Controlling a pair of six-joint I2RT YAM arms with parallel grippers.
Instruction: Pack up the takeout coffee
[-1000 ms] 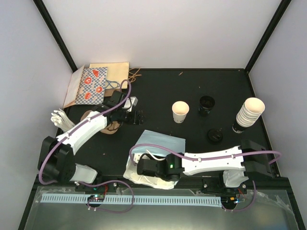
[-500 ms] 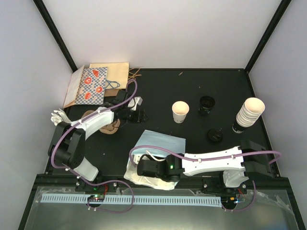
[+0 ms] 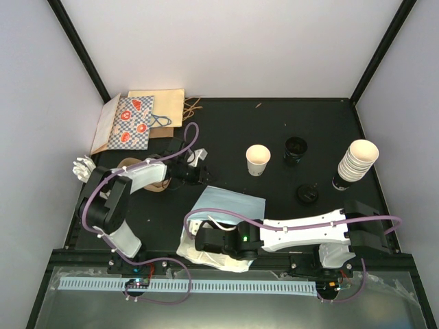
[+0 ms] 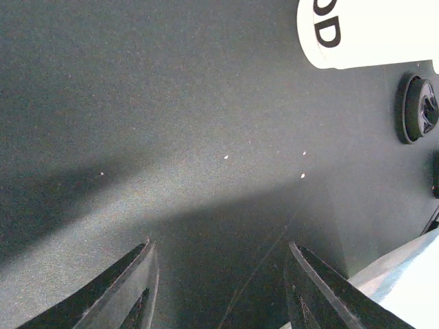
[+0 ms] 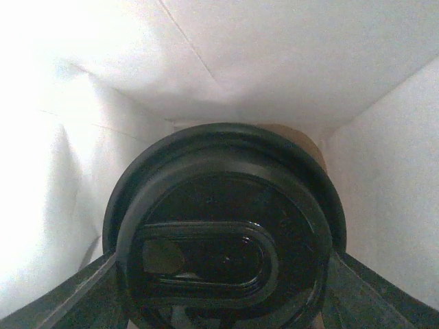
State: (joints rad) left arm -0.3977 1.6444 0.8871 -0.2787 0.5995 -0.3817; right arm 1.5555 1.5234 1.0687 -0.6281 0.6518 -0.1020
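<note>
1. At the far-left corner of the table lie patterned paper bags, well apart from the packing.
2. The left gripper hangs low over bare table left of centre. Its jaws are about half open with nothing between them. Its wrist view looks toward the open cup and the corner of the bag.
3. The light blue bag lies on its side close to the near edge. The right arm stretches along that edge to the bag's mouth.
4. The right gripper is inside the bag, with white paper walls on every side. Its jaws are closed on either side of a lidded cup. This takeout coffee is therefore in the bag and held by the gripper. I cannot tell whether it rests on the paper yet.
5. At the table's centre an open cup stands upright without a lid.
6. A black cup-like container and a loose black lid are to the right of the open cup, apart from it. One is toward the far side and the other nearer.
7. A stack of spare cups stands by the right edge.
8. In my judgement one coffee is all but packed and only its release remains. The open cup looks unfinished: it would need a lid pressed on and then a trip into the bag. The task is probably about halfway done.
</note>
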